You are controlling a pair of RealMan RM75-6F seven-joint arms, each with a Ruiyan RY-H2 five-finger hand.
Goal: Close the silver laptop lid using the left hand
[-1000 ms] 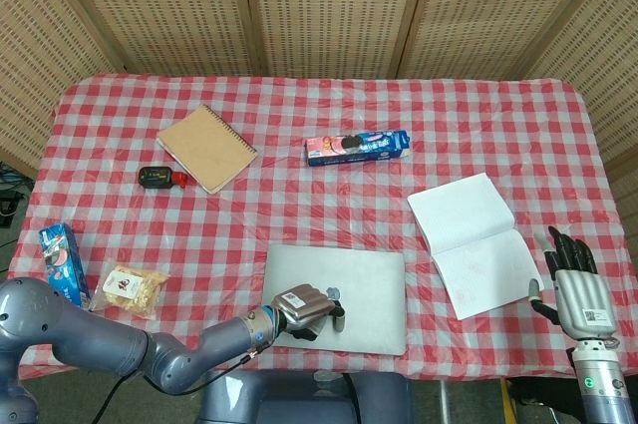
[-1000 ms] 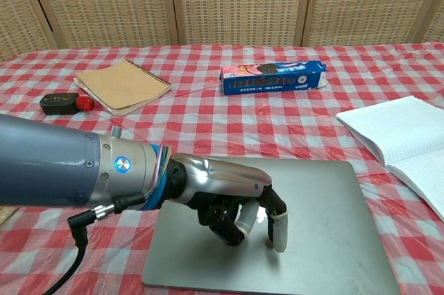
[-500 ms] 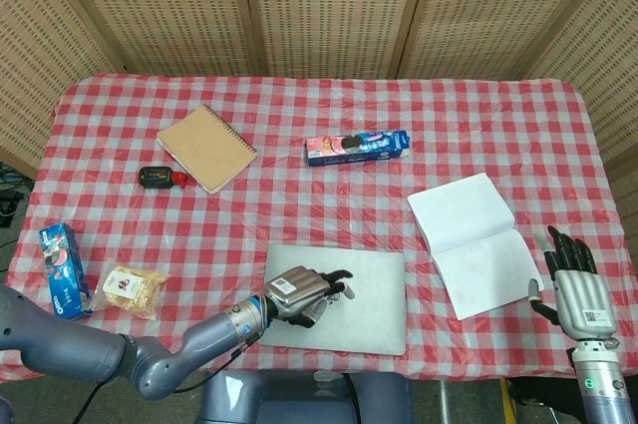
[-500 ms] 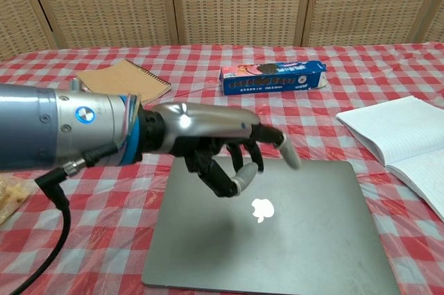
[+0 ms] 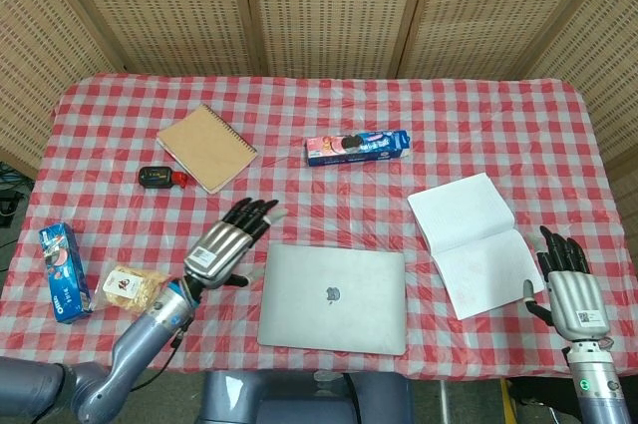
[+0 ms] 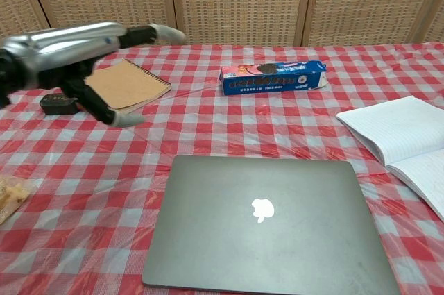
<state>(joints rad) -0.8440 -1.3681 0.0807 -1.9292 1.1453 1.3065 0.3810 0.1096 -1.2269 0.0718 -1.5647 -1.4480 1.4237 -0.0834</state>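
Observation:
The silver laptop (image 5: 333, 298) (image 6: 267, 220) lies shut and flat on the checked cloth near the table's front edge, its logo facing up. My left hand (image 5: 227, 244) (image 6: 76, 52) hovers above the table to the left of the laptop, fingers spread and holding nothing, apart from the lid. My right hand (image 5: 562, 289) hangs off the table's front right corner, fingers straight and apart, empty; only the head view shows it.
An open white notebook (image 5: 476, 241) lies right of the laptop. A blue biscuit box (image 5: 357, 148) sits behind it. A brown spiral notebook (image 5: 205, 147), a small black and red device (image 5: 160, 178), a snack bag (image 5: 130, 288) and a blue carton (image 5: 62, 270) occupy the left side.
My left hand has lifted off the laptop lid, swung up and to the left, and spread its fingers. The laptop stays shut and the right hand barely shifted.

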